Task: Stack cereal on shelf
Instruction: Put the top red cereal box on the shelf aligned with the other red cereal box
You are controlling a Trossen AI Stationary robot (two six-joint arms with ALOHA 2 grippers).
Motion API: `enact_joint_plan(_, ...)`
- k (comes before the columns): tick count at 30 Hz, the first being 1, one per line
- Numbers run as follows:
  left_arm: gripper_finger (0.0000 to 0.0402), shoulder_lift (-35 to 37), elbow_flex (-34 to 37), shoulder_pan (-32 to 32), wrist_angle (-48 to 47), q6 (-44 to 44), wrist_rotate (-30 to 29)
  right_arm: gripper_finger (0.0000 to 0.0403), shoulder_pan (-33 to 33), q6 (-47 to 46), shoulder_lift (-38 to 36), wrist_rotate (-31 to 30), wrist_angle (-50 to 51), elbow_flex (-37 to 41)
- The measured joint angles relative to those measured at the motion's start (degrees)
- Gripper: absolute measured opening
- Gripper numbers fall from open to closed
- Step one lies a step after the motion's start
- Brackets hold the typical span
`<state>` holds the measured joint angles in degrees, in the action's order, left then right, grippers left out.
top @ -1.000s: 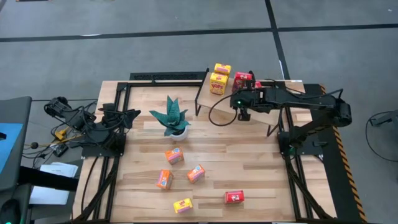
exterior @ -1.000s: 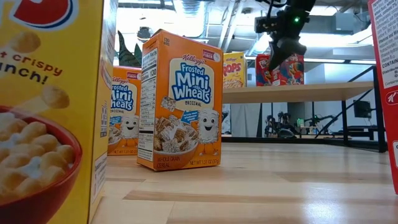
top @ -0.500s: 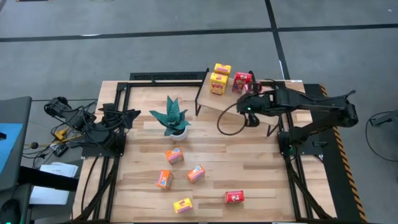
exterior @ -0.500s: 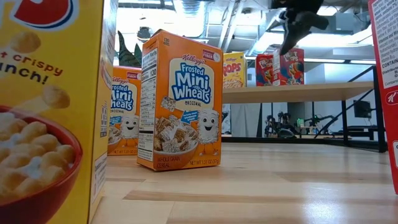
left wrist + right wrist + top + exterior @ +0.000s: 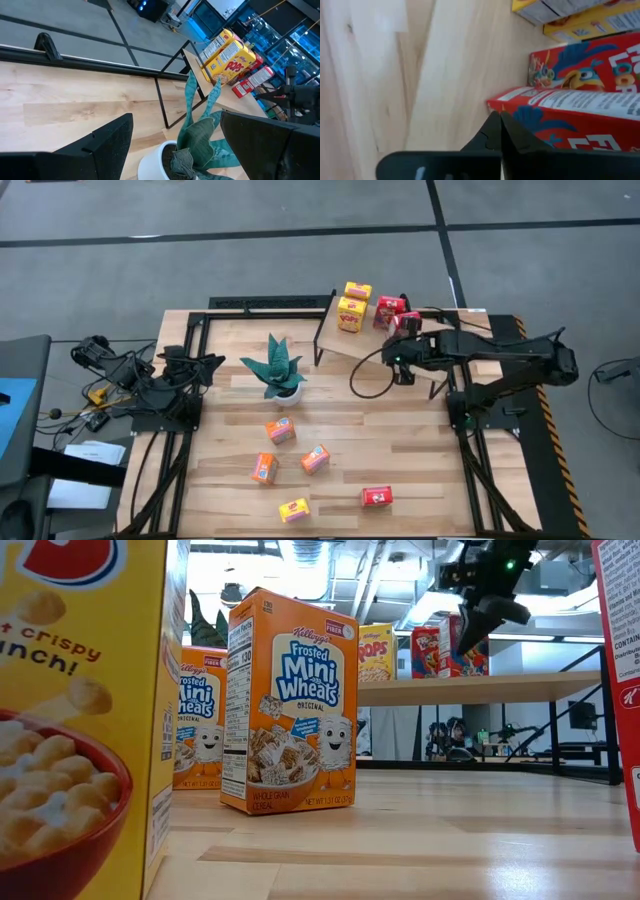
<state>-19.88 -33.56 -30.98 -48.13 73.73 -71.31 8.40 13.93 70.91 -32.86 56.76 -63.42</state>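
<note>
Your right gripper is hovering empty, fingers pinched together, beside the two red cereal boxes on the shelf. Open, close on the nearer red box, then straighten it beside the other.

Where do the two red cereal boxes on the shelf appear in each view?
High view: red boxes at the top centre, on the shelf, right of the yellow boxes.
Low view: right of centre.
Left wrist view: right edge.
Right wrist view: right half.
Shared landmark: the yellow boxes.
</note>
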Motion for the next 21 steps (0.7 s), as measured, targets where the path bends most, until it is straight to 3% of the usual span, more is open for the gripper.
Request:
enact_joint_plan(7,0.0293,0.00,0.00,0.00,-0.01,0.02,0.11,0.0029,3.61,0.32,0.00,-0.22,-3.43,0.06)
enact_joint_plan(16,0.0293,0.00,0.00,0.00,-0.47,0.02,0.13,0.0007,5.42,1.62,0.61,-0.20,-7.35,0.05)
enact_joint_plan(21,0.0293,0.00,0.00,0.00,-0.48,0.19,0.17,0.0033,5.23,1.58,0.35,-1.58,-8.49,-0.03)
